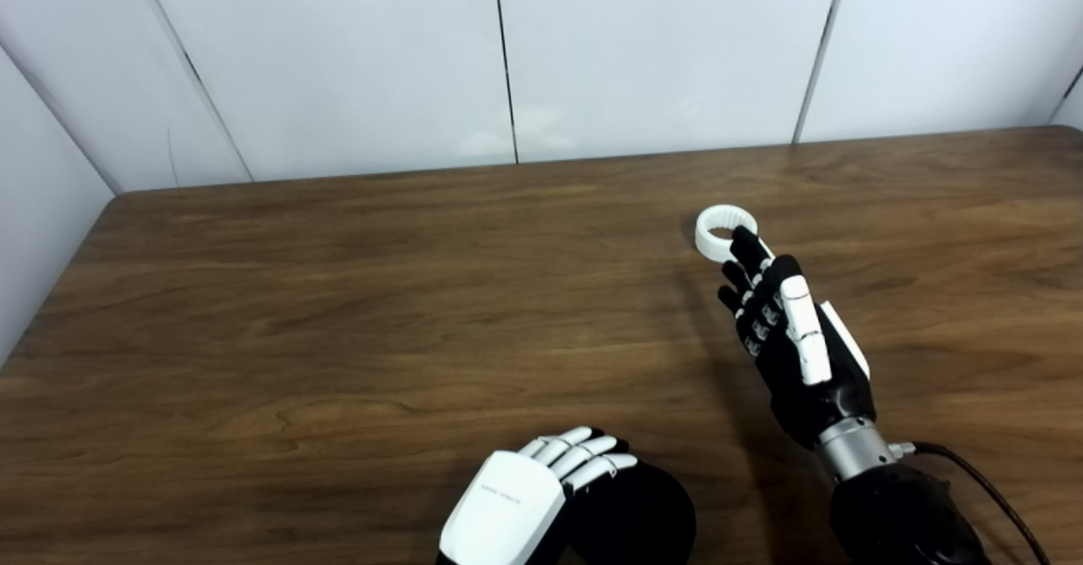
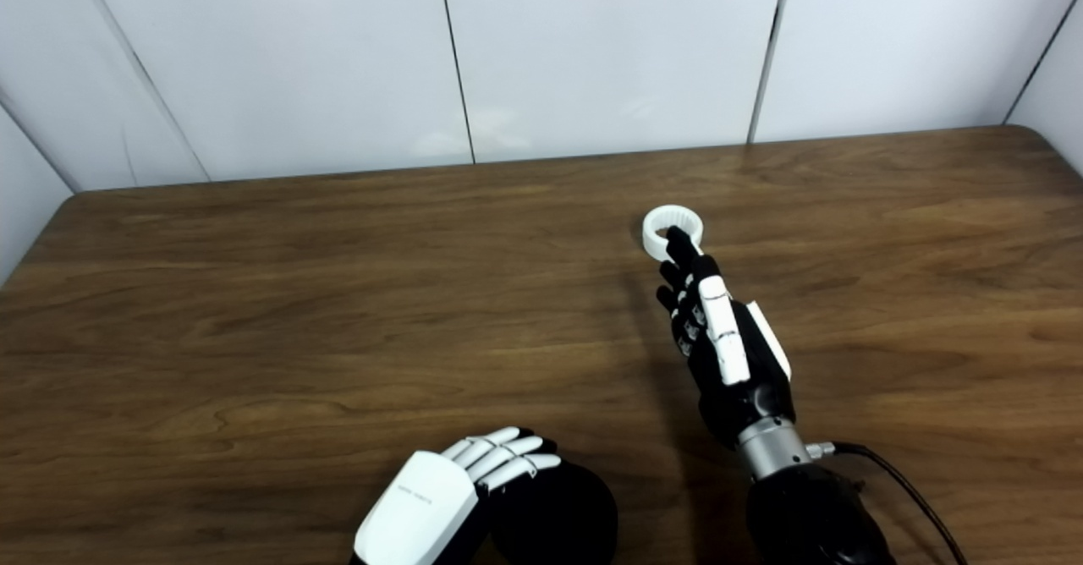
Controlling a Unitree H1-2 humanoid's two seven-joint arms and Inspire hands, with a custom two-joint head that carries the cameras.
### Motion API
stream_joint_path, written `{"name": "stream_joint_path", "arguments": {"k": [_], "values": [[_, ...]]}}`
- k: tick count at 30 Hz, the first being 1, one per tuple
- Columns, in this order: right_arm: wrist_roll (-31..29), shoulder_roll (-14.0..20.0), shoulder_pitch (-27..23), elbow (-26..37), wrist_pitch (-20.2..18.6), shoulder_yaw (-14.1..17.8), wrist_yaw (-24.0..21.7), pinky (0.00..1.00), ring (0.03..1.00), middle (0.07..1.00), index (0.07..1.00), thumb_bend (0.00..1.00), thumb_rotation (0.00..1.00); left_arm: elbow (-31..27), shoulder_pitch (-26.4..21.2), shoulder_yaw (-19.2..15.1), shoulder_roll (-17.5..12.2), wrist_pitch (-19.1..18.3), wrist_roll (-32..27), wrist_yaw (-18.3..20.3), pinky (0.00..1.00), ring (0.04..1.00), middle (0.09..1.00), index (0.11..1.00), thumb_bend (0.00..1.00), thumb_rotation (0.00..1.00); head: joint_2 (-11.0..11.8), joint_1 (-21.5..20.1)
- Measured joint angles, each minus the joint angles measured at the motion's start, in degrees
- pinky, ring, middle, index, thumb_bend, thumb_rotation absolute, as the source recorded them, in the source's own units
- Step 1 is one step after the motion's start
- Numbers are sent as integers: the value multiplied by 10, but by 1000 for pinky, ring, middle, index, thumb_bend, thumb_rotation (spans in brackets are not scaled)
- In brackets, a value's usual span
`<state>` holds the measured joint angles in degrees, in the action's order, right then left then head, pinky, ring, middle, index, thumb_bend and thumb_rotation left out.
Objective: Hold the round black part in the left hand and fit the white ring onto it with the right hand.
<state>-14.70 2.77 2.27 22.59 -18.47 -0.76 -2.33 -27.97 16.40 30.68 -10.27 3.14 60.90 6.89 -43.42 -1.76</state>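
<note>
While the left hand [image 1: 525, 489] sits at the near edge of the wooden table [image 1: 338, 294], its white back turned up and its fingers curled over the top of the round black part [image 1: 643, 518], the right hand [image 1: 787, 337] reaches out across the board toward the white ring [image 1: 719, 231]; the two hands are well apart. The black part lies low in the picture, just beside the left palm and partly under the fingers (whether it is lifted off the wood or resting on it cannot be told from either eye view); the fingers wrap it closely enough that the hand reads as closed on it. The right hand is stretched forward with its fingers nearly straight and close together, thumb laid along the side; it has nothing in its grasp. Its foremost fingertip [image 2: 677, 239] overlaps the near rim of the ring in both views, but hangs well above it, not touching it. The ring itself lies flat on the table, hole upward, right of centre and toward the far side; pale wall panels [image 1: 338, 57] rise behind the table's far edge.
</note>
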Motion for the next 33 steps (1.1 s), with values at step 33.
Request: {"name": "stream_joint_path", "arguments": {"k": [33], "values": [[2, 3, 1, 6, -3, 8, 2, 980, 984, 970, 941, 538, 913, 12, -5, -25, 2, -10, 13, -13, 777, 876, 858, 768, 717, 385, 2, 11]]}}
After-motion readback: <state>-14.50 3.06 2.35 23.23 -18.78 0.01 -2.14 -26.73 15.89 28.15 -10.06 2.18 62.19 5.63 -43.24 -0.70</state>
